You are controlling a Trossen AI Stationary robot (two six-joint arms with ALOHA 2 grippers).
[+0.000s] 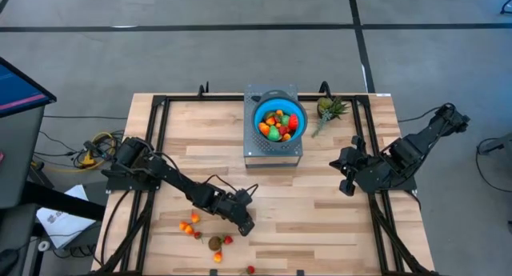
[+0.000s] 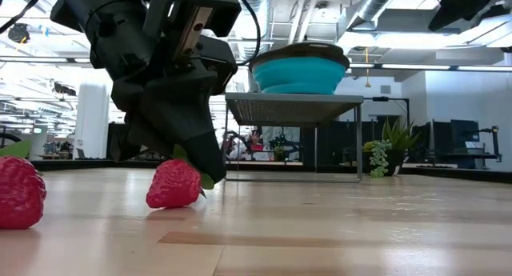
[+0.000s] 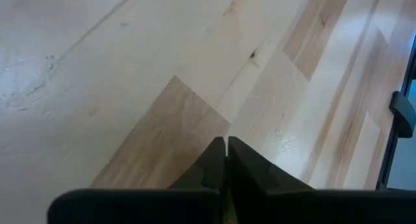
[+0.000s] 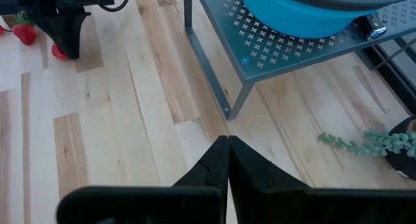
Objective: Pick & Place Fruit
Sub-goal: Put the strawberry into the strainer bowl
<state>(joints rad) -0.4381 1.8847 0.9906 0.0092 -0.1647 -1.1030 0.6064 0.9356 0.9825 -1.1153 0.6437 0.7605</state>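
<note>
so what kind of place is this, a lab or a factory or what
Most likely a robotics lab or workshop. Two dark robot arms work at a framed wooden table, bare pipes run along the ceiling, and rows of desks with screens fill the room behind.

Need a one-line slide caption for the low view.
Left pincer down on the table, shut beside a red strawberry; blue bowl on the metal stand behind.

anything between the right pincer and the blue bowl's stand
Only bare wooden tabletop lies between the right pincer and the stand in the high view.
</note>
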